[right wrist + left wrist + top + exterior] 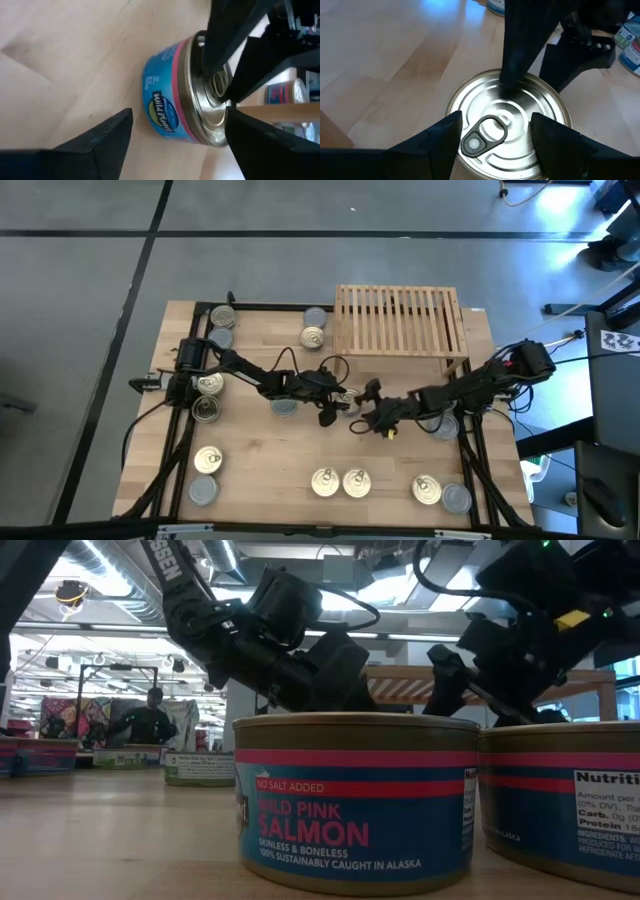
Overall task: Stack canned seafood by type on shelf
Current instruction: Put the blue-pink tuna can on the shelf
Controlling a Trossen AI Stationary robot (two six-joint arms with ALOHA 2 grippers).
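Observation:
One tin of canned seafood (pixel 348 402) stands at the table's middle, with a blue label, a pink band (pixel 165 105) and a silver pull-tab lid (pixel 505 100). My left gripper (pixel 495 120) reaches in from the left, open, its fingertips over the lid. My right gripper (pixel 177 114) comes from the right, open and rolled. One of its fingers (pixel 512 70) is over the lid's far part, and the other is beside the tin's wall. The slatted shelf (pixel 400 320) stands at the far right. My left gripper slants down from the table's left, its fingertips (pixel 455 125) over the lid on either side of the pull tab (pixel 482 137). Whether they touch the lid I cannot tell. My right gripper has one finger over the lid's far rim (pixel 520 77). Whether it touches I cannot tell.
Other tins lie scattered: two at the far left (pixel 222 317), two by the shelf (pixel 313 337), three under or beside the left arm (pixel 208 385), several along the near edge (pixel 340 482) and one under the right arm (pixel 443 425). In the low view, two salmon tins (pixel 355 800) block the foreground.

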